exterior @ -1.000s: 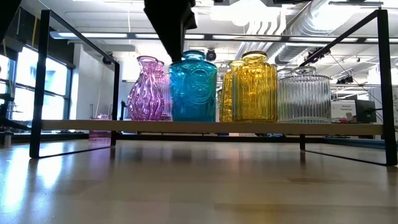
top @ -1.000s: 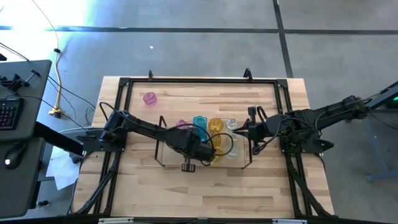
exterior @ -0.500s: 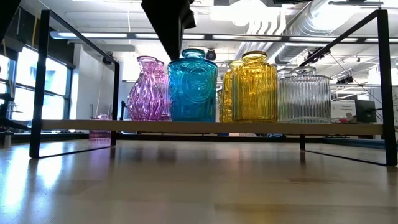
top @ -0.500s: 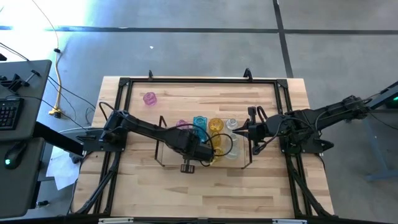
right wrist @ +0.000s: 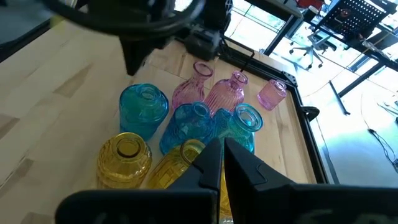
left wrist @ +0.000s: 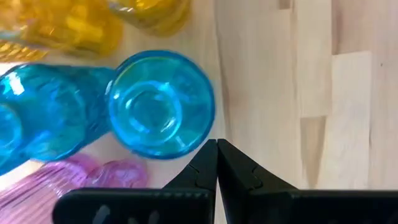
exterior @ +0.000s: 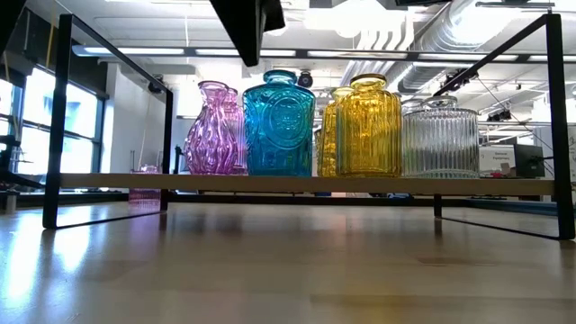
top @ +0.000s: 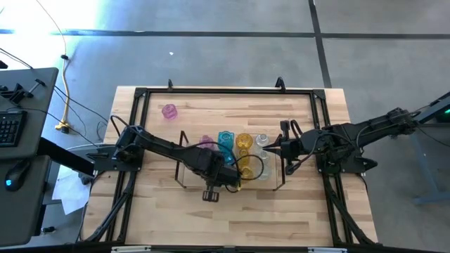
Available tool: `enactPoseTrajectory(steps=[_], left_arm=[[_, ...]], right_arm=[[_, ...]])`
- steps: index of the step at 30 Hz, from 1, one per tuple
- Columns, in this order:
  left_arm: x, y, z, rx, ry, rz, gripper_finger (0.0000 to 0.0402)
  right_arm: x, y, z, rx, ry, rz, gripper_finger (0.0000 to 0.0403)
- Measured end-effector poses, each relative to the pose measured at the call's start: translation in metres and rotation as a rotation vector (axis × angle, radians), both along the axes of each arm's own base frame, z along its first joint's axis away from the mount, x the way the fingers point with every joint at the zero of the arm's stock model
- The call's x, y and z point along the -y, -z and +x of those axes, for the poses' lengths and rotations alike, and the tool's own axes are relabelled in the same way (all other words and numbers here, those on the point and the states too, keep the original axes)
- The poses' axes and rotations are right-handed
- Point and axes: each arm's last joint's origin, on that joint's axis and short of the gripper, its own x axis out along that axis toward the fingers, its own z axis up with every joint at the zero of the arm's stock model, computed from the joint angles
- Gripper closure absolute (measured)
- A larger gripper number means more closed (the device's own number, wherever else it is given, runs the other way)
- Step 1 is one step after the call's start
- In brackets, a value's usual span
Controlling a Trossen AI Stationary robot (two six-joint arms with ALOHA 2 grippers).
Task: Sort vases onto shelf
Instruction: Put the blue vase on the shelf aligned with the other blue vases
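We see ribbed and embossed glass vases standing in a tight cluster on the shelf (exterior: pixel 306 183), a flat pale board carried by thin dark wire end frames. From the low view there is a twisted pink vase (exterior: pixel 211 130), a squat blue jar-shaped vase (exterior: pixel 280 124), a fluted yellow vase (exterior: pixel 369 126) and a clear ribbed vase (exterior: pixel 439 137), their sides nearly touching. One more pink vase (top: pixel 169 111) sits alone on the pale wooden desk (top: pixel 162 211), well apart from the shelf, near the far left corner of the black frame (top: pixel 225 91) that borders the desk.

The shelf ends stand open, with bare board left of the pink vase, and wide bare planks lie in front of the shelf.

The left pincer (left wrist: pixel 216 163) hangs over the front edge of the shelf, just beside the round mouth of a blue vase (left wrist: pixel 160 106), its fingers pressed together and holding nothing. The right pincer (right wrist: pixel 222 163) hovers at the shelf's right end beside the clear ribbed vase, also pressed together and empty.
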Motion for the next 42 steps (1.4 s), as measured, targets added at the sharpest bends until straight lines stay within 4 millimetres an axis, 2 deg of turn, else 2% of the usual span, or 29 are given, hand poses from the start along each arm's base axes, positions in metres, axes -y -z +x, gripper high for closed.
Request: enactPoseTrajectory(steps=[10,18,27,42], left_arm=[[-0.0063,-0.0003,0.0043,0.031,-0.01,0.019,0.0401],[-0.0061,0.0,0.0052,0.036,-0.002,0.012,0.0401],[-0.0073,0.0094,0.0062,0.029,-0.005,0.009,0.0401],[-0.0074,0.0089,0.0082,0.052,-0.006,0.016,0.0401]], right_arm=[[0.0,-0.0003,0.0,0.003,0.0,0.0,0.0403],[0.0,-0.0001,0.0,0.001,-0.001,-0.001,0.0403],[0.0,0.0,0.0,0.0,-0.001,-0.001,0.0403],[0.0,0.0,-0.0001,0.0,0.001,0.002,0.0403]])
